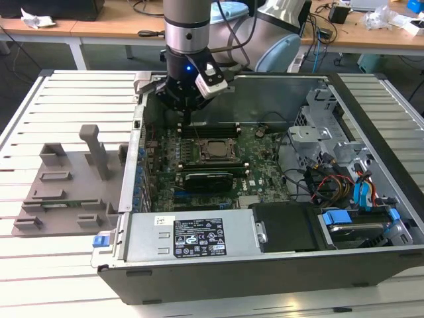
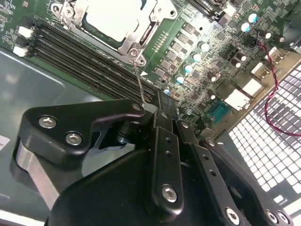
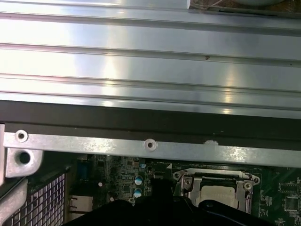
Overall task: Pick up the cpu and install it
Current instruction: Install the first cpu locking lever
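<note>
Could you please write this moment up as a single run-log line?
tool: fingers together, holding nothing visible | position: above memory slots beside socket | cpu: seated in socket | tray: outside case

light: bright, even overhead | glare: metal slats (image 3: 141, 61) – washed out | blur: fingers (image 2: 162, 155) – soft, close

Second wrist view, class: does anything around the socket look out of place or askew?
A thin metal lever runs from the socket frame corner across the memory slots toward the gripper, instead of lying along the frame. The cpu looks squarely seated.
</note>
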